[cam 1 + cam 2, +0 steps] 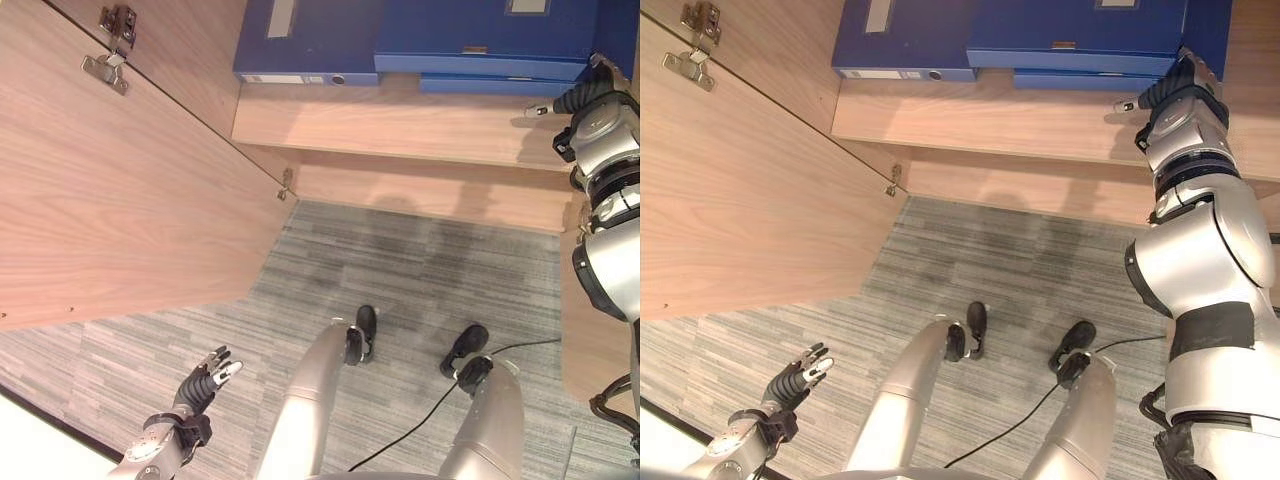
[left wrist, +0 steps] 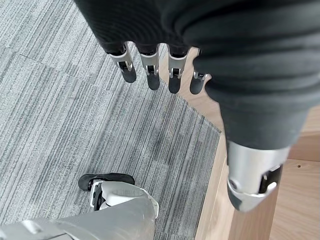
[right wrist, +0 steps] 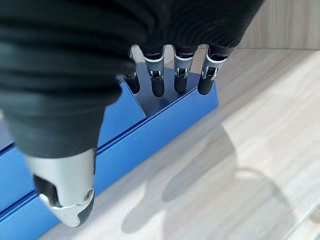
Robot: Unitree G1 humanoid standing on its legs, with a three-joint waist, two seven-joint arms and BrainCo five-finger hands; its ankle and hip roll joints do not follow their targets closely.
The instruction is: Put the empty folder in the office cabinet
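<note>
Blue folders lie flat on the cabinet shelf (image 1: 400,125): one at the left (image 1: 300,40), and a stack of two at the right (image 1: 470,40). My right hand (image 1: 1170,95) is at the right end of that stack. In the right wrist view its fingers (image 3: 157,82) point straight out over the bottom folder's exposed right end, the thumb (image 3: 65,190) stands apart, and nothing is gripped. Whether the fingertips touch the folder I cannot tell. My left hand (image 1: 205,385) hangs low over the carpet with relaxed, empty fingers (image 2: 150,70).
The cabinet door (image 1: 110,190) stands wide open at the left, with metal hinges (image 1: 105,70) on its inner face. A wooden plinth (image 1: 430,190) runs under the shelf. Grey striped carpet (image 1: 420,270) covers the floor in front of it.
</note>
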